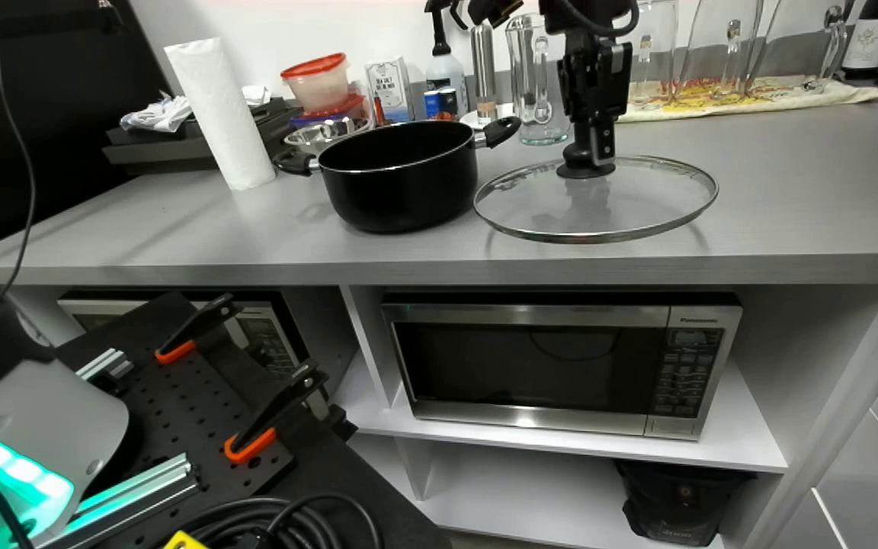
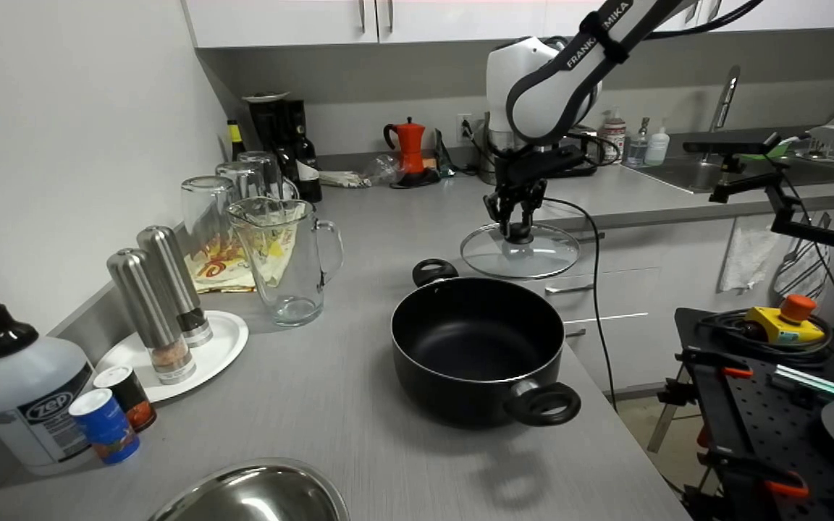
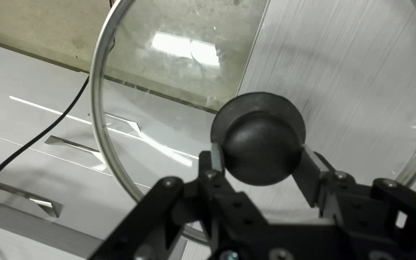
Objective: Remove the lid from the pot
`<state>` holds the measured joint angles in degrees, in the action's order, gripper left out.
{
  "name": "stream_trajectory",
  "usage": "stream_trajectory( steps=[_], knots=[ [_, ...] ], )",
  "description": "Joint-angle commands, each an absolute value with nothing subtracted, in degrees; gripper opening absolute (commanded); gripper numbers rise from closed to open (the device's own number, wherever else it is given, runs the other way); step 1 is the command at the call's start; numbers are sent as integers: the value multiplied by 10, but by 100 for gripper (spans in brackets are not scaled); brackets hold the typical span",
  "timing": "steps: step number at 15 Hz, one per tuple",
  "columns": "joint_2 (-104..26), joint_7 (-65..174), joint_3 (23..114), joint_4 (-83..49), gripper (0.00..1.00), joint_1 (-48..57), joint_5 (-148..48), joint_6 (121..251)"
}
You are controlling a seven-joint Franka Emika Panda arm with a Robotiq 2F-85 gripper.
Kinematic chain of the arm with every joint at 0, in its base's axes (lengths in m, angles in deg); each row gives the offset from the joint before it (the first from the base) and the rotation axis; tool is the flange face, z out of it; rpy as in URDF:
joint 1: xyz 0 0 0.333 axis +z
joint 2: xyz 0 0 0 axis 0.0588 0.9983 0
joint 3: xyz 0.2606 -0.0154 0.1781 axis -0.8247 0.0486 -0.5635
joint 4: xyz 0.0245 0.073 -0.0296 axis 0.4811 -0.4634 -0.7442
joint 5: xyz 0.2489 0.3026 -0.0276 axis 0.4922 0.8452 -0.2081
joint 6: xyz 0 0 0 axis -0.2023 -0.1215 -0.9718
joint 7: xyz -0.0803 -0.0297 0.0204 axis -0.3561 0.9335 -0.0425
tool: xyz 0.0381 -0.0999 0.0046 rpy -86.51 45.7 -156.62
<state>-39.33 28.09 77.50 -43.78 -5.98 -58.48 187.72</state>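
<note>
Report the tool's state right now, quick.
Tool: closed on the black knob, holding the glass lid.

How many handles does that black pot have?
2, on opposite sides of the pot: one handle nearer the glass lid, the other handle farther from it. None seems hidden.

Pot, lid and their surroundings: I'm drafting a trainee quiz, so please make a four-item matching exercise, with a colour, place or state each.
Things
1. pot
2. lid
3. claw
4. moka pot

Colours, places, states
A. orange-red body
B. closed around a black knob
C. uncovered, on the counter
D. held by its knob, off the pot

Pairs: 1-C; 2-D; 3-B; 4-A
</note>
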Motion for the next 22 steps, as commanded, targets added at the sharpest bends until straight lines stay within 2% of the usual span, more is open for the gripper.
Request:
stream_trajectory(
  steps=[1,10,20,21,22],
  knots=[
    [-342,246,784,-375,25,-38,-577,1871],
    [-255,178,787,-320,25,5,-569,1935],
    [-235,178,782,-313,25,19,-537,1967],
    [-235,178,782,-313,61,19,-537,1967],
    [-237,176,784,-315,76,21,-539,1967]
  ],
)
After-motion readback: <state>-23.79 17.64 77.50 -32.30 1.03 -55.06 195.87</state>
